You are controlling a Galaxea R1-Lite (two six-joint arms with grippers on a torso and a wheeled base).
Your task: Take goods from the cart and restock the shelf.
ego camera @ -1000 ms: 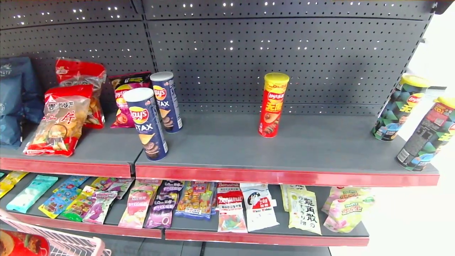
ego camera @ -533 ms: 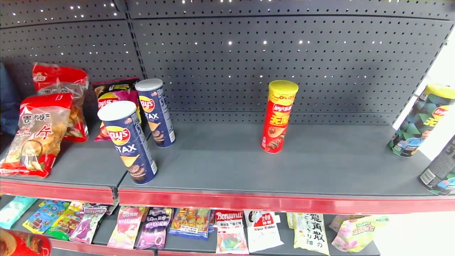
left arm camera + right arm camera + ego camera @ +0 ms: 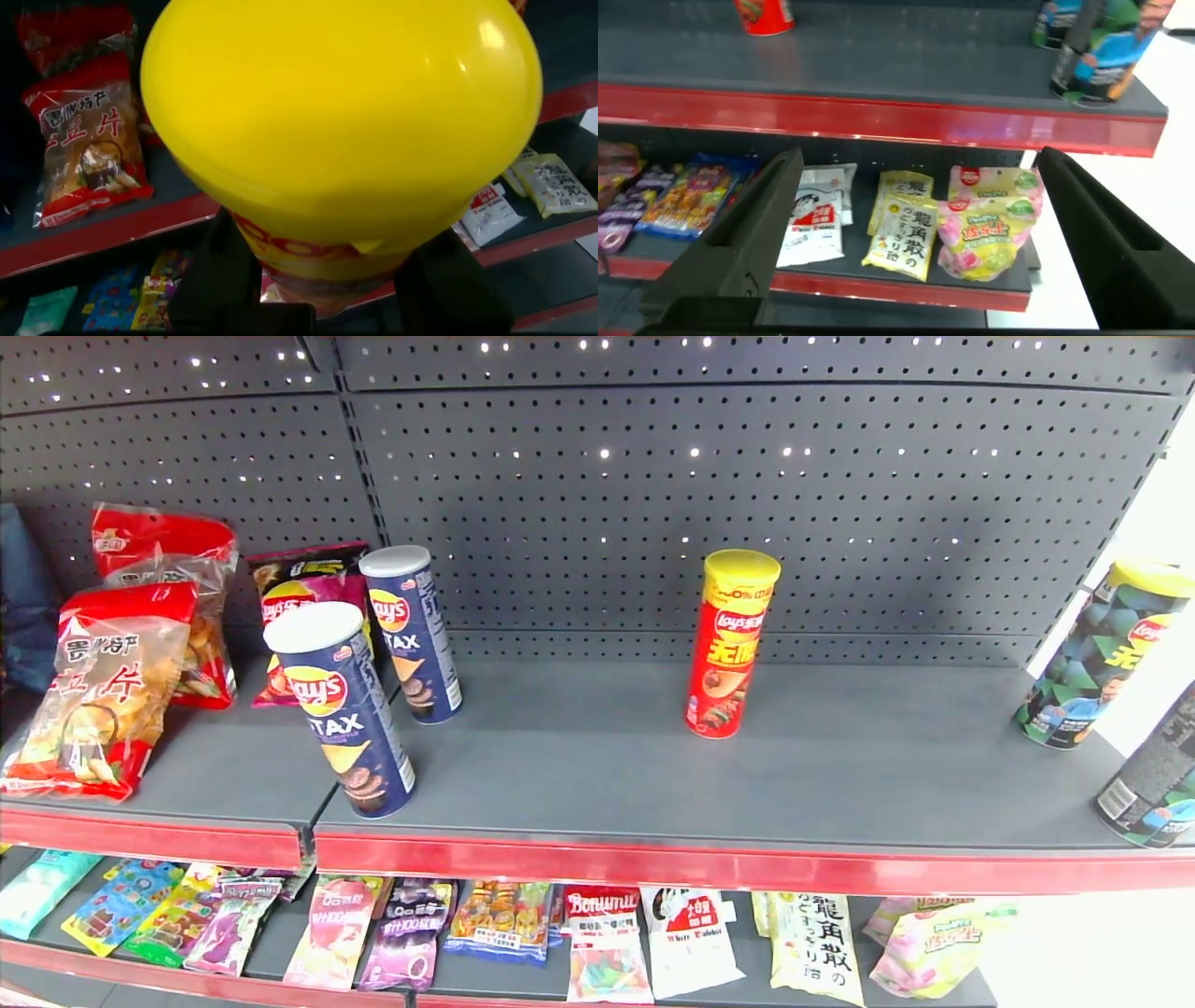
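- Yellow lid over a red body marks the held can (image 3: 341,112). It matches the red canister (image 3: 730,644) standing upright on the upper shelf (image 3: 579,765), which serves as the landmark for every position below.
- Fingers of the left gripper (image 3: 332,294) are closed on the held can's body, 1 dark finger on each side, with the lid facing the wrist camera.
- Position of the held can: out in front of the shelving, not on it. Judged from the red snack bag (image 3: 84,149) behind it, it is well to the left of the red canister.
- Fingers of the right gripper (image 3: 917,168) are spread wide with nothing between them. The gripper sits lower than the red canister and faces the packets (image 3: 910,233) on the tier beneath.
- 2 blue canisters (image 3: 341,709) stand to the left of the red canister and the green-patterned canisters (image 3: 1092,658) stand well to its right. Bare deck lies on both sides of it.
- Step in hand, as judged: transport. 1 item is picked and not yet placed.
- Next move, as judged:
  - Carry the held can rightward toward the red canister.
  - Lift its base above the red front lip (image 3: 709,870).
  - Set it upright just beside the red canister, apart from it.
  - Seat the base flat on the deck before opening the fingers.
- Caution: a tall, narrow can is likely to tip if released tilted or nudged against its neighbour.
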